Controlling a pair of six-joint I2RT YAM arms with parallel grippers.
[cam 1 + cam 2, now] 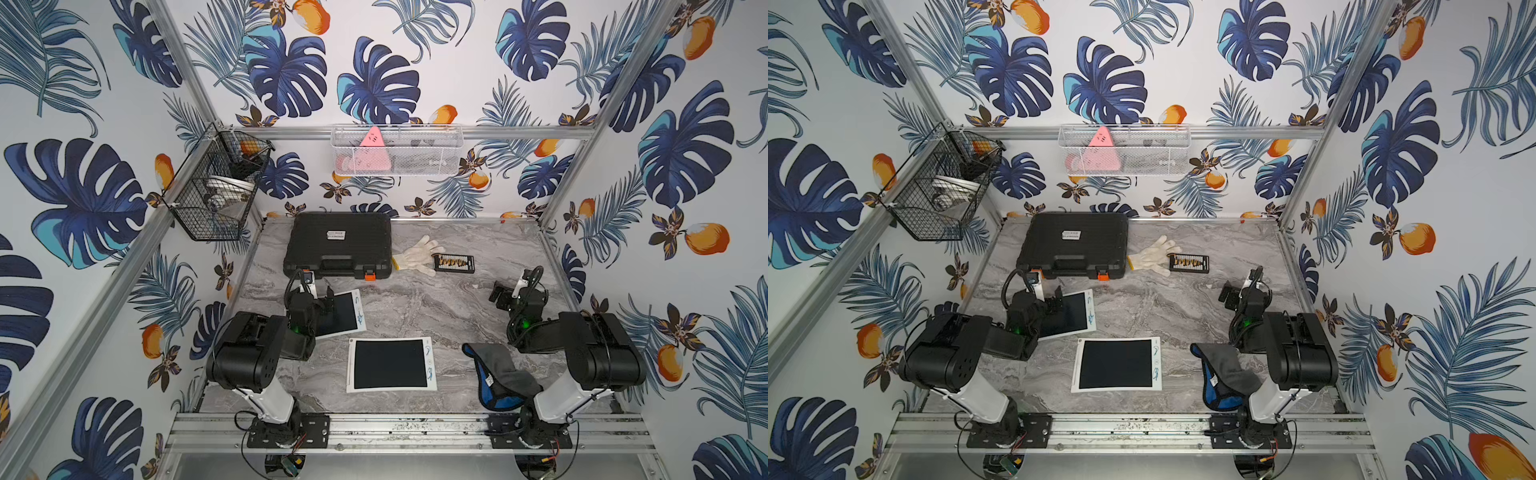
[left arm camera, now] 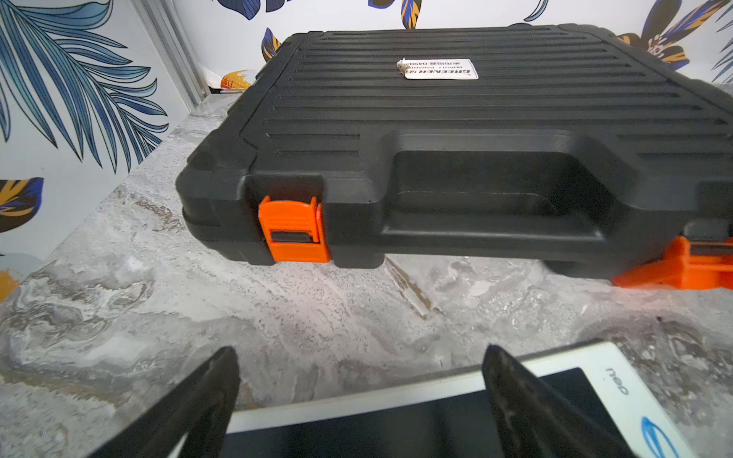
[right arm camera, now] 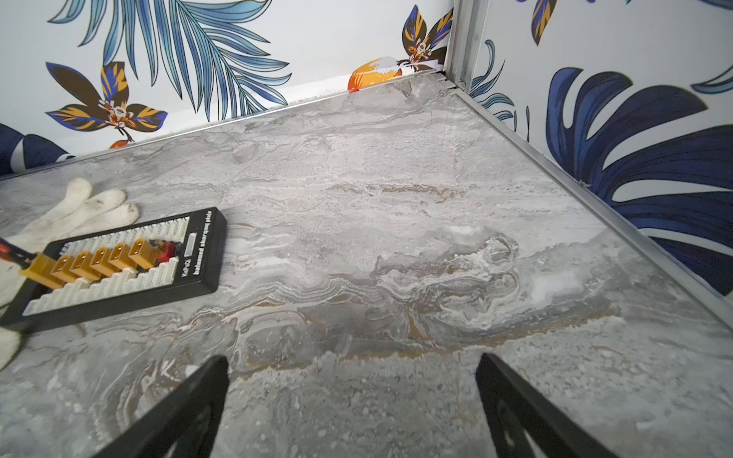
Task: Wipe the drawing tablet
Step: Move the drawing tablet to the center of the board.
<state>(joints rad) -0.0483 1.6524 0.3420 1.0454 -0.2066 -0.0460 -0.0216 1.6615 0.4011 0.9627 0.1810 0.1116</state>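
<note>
Marble tabletop (image 1: 415,299) bears a white-framed drawing tablet (image 1: 390,365) with plain dark screen.

We find the left arm (image 1: 257,353) covering one side of the far tablet (image 1: 345,318) (image 1: 1077,316) in both top views, and the right arm (image 1: 590,357) covering part of the cloth (image 1: 494,370). In the black basket (image 1: 195,216) we cannot tell the contents, perhaps dishes.

Parted fingers (image 2: 206,396), seemingly above the tablet (image 2: 587,359), face the case (image 2: 436,119).

Bright, even light; soft shadows
</note>
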